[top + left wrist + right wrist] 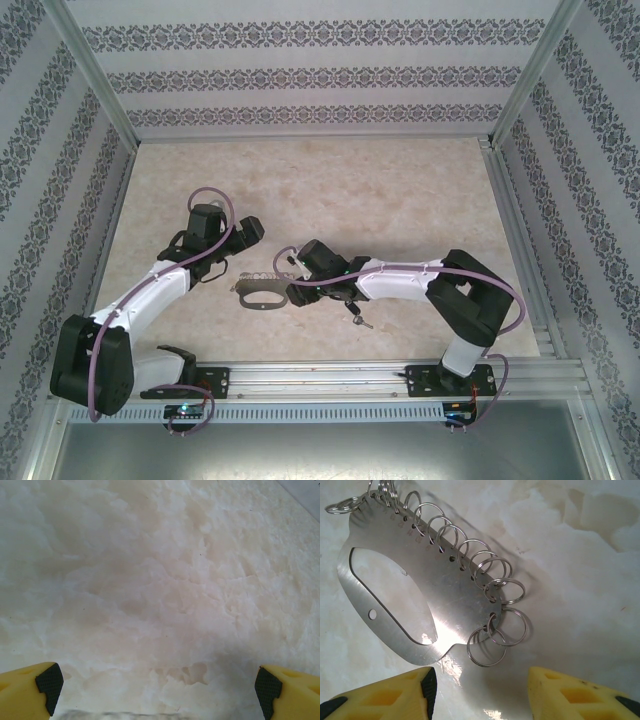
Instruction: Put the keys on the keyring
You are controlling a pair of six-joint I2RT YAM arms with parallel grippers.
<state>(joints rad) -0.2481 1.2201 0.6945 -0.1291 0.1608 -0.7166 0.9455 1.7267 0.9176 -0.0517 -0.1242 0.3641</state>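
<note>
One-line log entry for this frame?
left claw: open, over table | right claw: open, keyring just ahead | key: on table, not held

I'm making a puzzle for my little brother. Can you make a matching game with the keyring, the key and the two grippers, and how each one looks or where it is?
Things:
1. keyring
2. key
3. left gripper
4. right gripper

Descriptions:
A. open, over bare table
B. small, black-headed, lying by itself
C. open, fingers facing the ringed metal loop
D. flat grey metal with a row of small rings along one edge

Pairs: 1-D, 2-B, 3-A, 4-C.
</note>
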